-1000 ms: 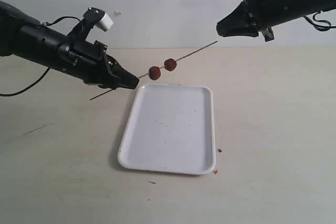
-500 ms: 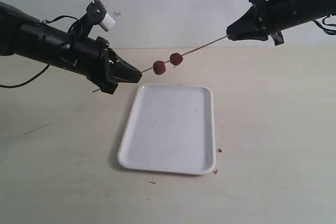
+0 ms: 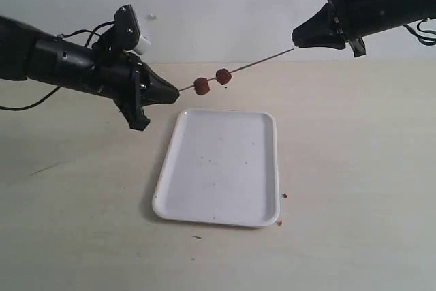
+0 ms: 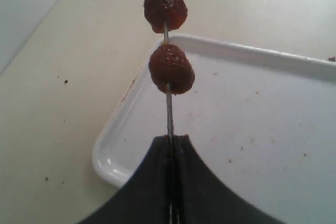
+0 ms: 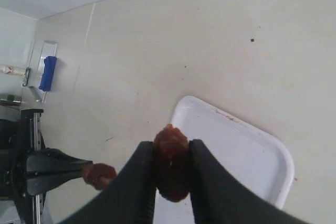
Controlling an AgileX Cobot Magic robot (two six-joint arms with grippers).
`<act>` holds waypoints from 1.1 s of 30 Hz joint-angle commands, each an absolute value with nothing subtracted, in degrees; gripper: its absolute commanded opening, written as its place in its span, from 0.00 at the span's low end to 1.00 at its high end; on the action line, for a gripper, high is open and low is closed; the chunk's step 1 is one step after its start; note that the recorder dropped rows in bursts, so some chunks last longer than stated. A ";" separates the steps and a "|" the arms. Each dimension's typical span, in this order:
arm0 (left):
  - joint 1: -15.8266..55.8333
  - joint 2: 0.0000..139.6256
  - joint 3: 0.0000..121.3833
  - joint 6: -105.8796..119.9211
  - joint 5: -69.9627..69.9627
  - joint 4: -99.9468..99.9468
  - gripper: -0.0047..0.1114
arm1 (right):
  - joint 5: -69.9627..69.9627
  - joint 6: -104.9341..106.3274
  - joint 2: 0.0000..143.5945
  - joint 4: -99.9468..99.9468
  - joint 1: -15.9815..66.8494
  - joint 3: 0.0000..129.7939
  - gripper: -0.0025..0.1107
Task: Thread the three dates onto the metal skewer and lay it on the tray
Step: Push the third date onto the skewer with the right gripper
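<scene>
The metal skewer hangs in the air above the tray's 12 o'clock edge, slanting from 8 o'clock up to 2 o'clock in the exterior view. Two dates are threaded on its lower half, the first date just beside the second date with a small gap of bare rod between them. The white tray lies flat on the table with nothing on it, and reddish crumbs sit off its 4 o'clock corner. The left arm reaches in nearly level from 9 o'clock, its left gripper clenched tight on the skewer's low end; the left wrist view shows the fingers pressed together with the rod rising from between them. The right arm comes down from 2 o'clock, and the right gripper meets the skewer's high tip. Its fingers stand partly apart and pinch the third date between them. Whether the tip has entered that date cannot be told.
</scene>
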State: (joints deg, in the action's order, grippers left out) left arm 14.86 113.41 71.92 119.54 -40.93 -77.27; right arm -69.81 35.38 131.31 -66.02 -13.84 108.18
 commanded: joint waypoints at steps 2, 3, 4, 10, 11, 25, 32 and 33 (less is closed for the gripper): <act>12.09 113.53 73.32 120.15 -40.96 -78.79 0.04 | -69.96 35.78 129.91 -66.95 -13.99 108.39 0.20; 11.94 113.53 73.32 120.15 -40.96 -78.79 0.04 | -69.96 35.78 129.62 -66.95 -13.99 108.39 0.20; 11.81 113.53 73.42 120.15 -40.57 -78.79 0.04 | -69.96 35.78 129.51 -66.95 -13.99 108.39 0.20; 11.83 113.67 74.17 120.15 -41.98 -78.79 0.04 | -69.96 35.78 129.28 -66.50 -12.77 108.39 0.20; 11.83 113.67 74.17 120.15 -41.98 -78.79 0.04 | -69.96 35.78 129.28 -66.08 -12.64 108.39 0.20; 11.94 113.67 74.17 120.15 -43.96 -78.79 0.04 | -69.96 35.62 129.28 -67.75 -11.14 108.39 0.20; 11.94 113.67 74.17 120.15 -44.50 -78.79 0.04 | -69.96 35.51 129.28 -69.07 -10.53 108.39 0.20; 11.94 113.77 74.17 120.15 -44.49 -78.79 0.04 | -69.96 35.51 129.28 -69.07 -10.53 108.39 0.20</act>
State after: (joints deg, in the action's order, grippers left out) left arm 11.92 113.84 73.90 120.13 -43.21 -78.00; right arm -69.68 35.26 130.17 -67.84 -10.86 108.18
